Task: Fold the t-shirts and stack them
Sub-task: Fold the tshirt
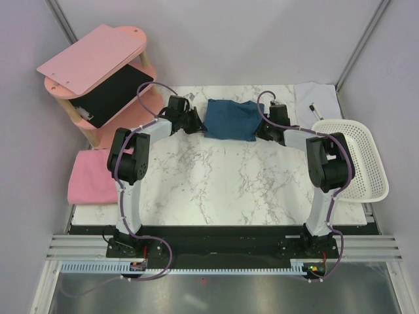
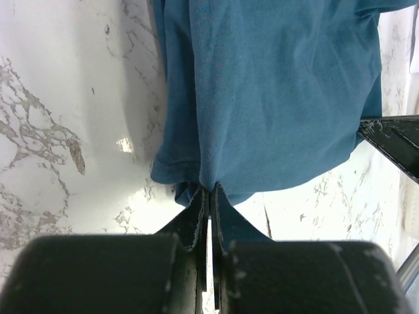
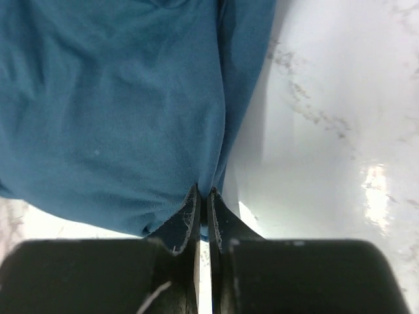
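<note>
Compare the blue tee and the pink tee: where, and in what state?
Colour: blue tee is dark teal, pink tee plain pink.
Place: blue tee far centre, pink tee at the left edge.
Grip: blue tee pinched by left end effector and right end effector; pink tee untouched.
Both are soft cloth.

Two t-shirts (image 1: 229,120) (image 1: 91,178), one basket (image 1: 368,163), one shelf (image 1: 95,55)

Pretty clearly a robotics lab test cell: blank white panel walls (image 1: 229,39), aluminium rails (image 1: 72,247) (slotted cable duct (image 1: 216,267) too), marble-print table (image 1: 222,183).
</note>
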Tool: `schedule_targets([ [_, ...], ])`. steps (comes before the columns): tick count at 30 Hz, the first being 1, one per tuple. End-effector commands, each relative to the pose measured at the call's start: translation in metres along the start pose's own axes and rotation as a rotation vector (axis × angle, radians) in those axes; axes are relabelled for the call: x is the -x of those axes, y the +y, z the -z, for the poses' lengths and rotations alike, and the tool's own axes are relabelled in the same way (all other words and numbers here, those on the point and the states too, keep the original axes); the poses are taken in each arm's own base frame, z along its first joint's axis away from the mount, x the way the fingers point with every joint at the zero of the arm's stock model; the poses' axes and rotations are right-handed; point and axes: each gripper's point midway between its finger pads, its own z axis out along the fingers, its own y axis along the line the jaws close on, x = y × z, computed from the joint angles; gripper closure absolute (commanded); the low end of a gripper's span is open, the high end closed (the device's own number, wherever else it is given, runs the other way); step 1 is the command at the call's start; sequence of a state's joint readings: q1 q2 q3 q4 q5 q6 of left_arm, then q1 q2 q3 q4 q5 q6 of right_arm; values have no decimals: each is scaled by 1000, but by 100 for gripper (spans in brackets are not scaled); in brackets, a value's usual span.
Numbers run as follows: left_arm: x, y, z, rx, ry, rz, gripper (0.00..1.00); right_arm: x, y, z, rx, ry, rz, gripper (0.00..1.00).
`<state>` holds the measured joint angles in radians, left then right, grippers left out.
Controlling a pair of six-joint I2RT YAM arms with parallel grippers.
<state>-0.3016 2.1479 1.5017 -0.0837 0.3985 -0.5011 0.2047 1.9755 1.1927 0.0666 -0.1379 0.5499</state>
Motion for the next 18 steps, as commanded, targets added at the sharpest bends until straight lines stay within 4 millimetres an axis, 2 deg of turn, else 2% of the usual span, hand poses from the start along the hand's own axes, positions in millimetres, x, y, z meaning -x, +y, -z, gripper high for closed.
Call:
schedule_targets([
  [1,15,3,-1,13,-27,-25,98,24,-34,18,-215,-63,84,90],
  [4,13,3,-3,5,-18,-23,98,27,-39,19,-244,-73,100,85],
  [7,9,3,-6,-7,-3,-17,98,20,-42,16,-249,-50,104,79],
  [8,8,1,-6,-18,1,-18,98,21,-41,17,-244,-51,108,62],
  [9,8,1,-5,-21,4,-18,76,18,-42,18,-242,-50,106,54],
  [10,6,-1,-5,-27,7,-21,61,19,-39,20,-225,-56,104,47],
  [11,8,-2,-2,-27,2,-24,49,26,-32,27,-202,-82,106,34],
  [12,5,0,-1,-22,1,-25,36,24,-32,30,-193,-97,106,27],
  [13,6,-1,2,-21,-10,-31,33,27,-30,35,-187,-120,105,20],
  [14,-1,5,4,2,-10,-26,30,37,-24,43,-171,-159,101,7],
  [15,10,-2,12,-11,-52,-41,26,38,-26,45,-173,-171,99,2],
  [18,10,6,15,28,-80,-41,21,47,-23,42,-161,-187,101,2],
])
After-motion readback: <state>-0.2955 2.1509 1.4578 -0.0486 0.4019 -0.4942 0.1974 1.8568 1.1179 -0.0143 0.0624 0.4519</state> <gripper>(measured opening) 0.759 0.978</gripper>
